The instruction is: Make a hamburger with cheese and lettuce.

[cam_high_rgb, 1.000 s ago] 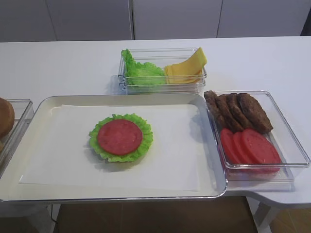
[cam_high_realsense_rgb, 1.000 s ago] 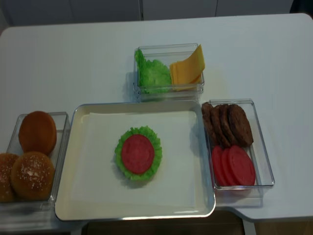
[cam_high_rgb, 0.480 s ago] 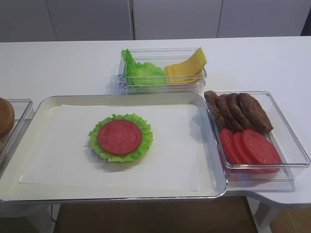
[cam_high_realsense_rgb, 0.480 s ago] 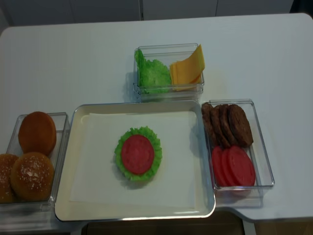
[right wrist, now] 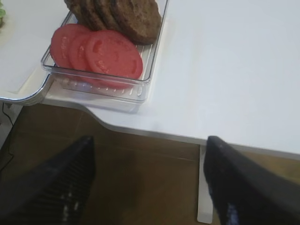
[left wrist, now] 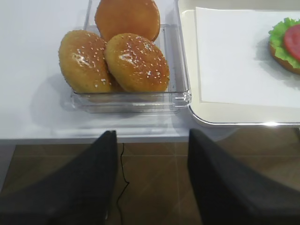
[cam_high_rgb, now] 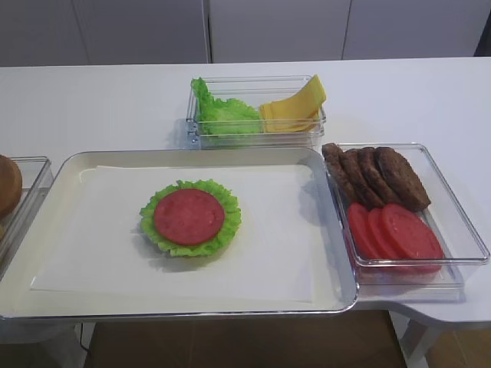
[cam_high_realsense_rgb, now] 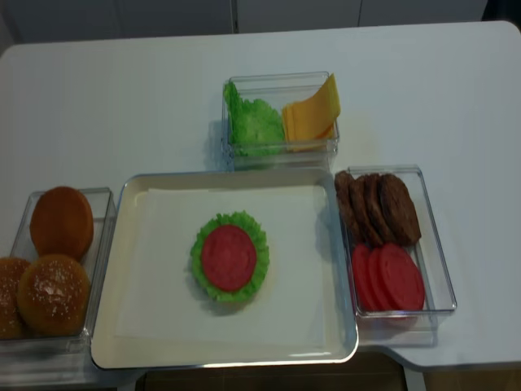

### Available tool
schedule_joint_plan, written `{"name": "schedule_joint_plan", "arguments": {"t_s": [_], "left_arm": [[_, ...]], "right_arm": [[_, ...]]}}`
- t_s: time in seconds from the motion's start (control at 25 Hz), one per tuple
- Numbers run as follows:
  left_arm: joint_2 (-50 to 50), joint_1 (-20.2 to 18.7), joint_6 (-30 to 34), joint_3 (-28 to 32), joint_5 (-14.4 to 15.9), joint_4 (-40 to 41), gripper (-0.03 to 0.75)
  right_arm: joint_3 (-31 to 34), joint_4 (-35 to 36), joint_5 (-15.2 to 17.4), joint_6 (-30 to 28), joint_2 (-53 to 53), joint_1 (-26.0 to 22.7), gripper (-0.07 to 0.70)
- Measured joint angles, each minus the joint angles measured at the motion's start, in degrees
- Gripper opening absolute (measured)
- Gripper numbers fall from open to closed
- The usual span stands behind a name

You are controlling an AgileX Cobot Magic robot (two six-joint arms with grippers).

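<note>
Three clear boxes are ranged round a large white tray (cam_high_realsense_rgb: 110,269), and everything is laid out ready. On the paper lining the tray the hamburger (cam_high_realsense_rgb: 229,257) is seen part-built: a ruffled green lettuce (cam_high_realsense_rgb: 256,236) leaf with a tomato slice (cam_high_realsense_rgb: 229,257) laid flat on top, and in the left wrist view a sliver of brown bun is glimpsed under the leaf. No cheese is on the stack yet.

Beyond the tray, the far box (cam_high_realsense_rgb: 281,155) is shared by a bunch of green leaves (cam_high_realsense_rgb: 254,122) and the cheese (cam_high_realsense_rgb: 313,114), its yellow squares leaned on edge with one corner standing above the rim. That raised corner is judged the best place to be pinched. The slices are taken to be light, thin, smooth and likely slippery, so a shallow edge grip could let one slide, or two could be lifted together.

At the right, dark patties (cam_high_realsense_rgb: 378,208) and tomato slices (cam_high_realsense_rgb: 389,277) are held in their own box; at the left, the buns (cam_high_realsense_rgb: 55,261).

The right gripper (right wrist: 147,187) is held off the table's near edge, beside the tomato box, jaws standing wide apart with nothing between them. The left gripper (left wrist: 151,183) is likewise parked below the bun box, jaws parted and empty.
</note>
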Motion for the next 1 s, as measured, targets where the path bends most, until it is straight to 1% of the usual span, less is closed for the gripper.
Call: {"name": "schedule_joint_plan", "arguments": {"t_s": [0.16,0.36,0.48,1.0], "left_arm": [[0.0,0.0,0.0,0.0,0.0,0.0,0.362],[0.0,0.0,0.0,0.0,0.0,0.0,0.362],[0.0,0.0,0.0,0.0,0.0,0.0,0.362],[0.0,0.0,0.0,0.0,0.0,0.0,0.362]], "right_arm": [[0.0,0.0,0.0,0.0,-1.8,-0.5,0.541],[0.0,0.0,0.0,-0.1,-3.9,-4.5,0.541],[0.0,0.0,0.0,-0.2,-4.0,-5.7,0.541],[0.0,0.0,0.0,-0.2,-4.0,-5.7,0.541]]}}
